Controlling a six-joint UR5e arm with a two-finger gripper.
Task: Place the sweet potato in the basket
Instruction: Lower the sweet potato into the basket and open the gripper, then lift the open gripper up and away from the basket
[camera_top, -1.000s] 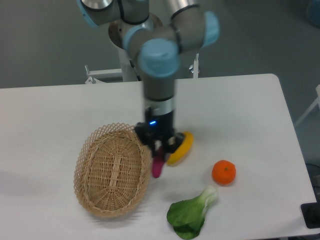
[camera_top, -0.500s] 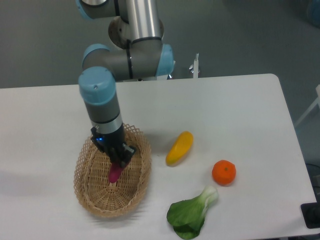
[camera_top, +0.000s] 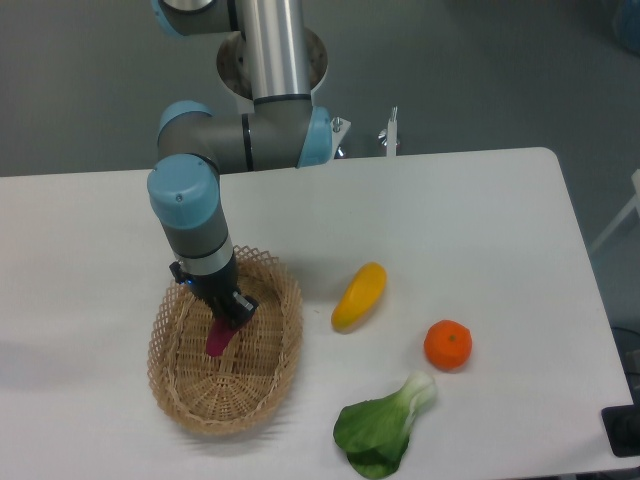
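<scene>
hand (camera_top: 226, 318) down inside basket (camera_top: 180, 390)

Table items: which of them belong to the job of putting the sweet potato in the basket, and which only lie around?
For the job:
- sweet potato, held by the hand over the basket
- basket

Only lying around:
- yellow fruit
- orange
- leafy green vegetable

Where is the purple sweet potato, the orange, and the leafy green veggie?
sweet potato (camera_top: 218, 340), fixed camera, on its lower purple end below the claw.
orange (camera_top: 447, 345), fixed camera, on the middle of its round skin.
leafy green vegetable (camera_top: 376, 432), fixed camera, on its dark green leaves.
</scene>
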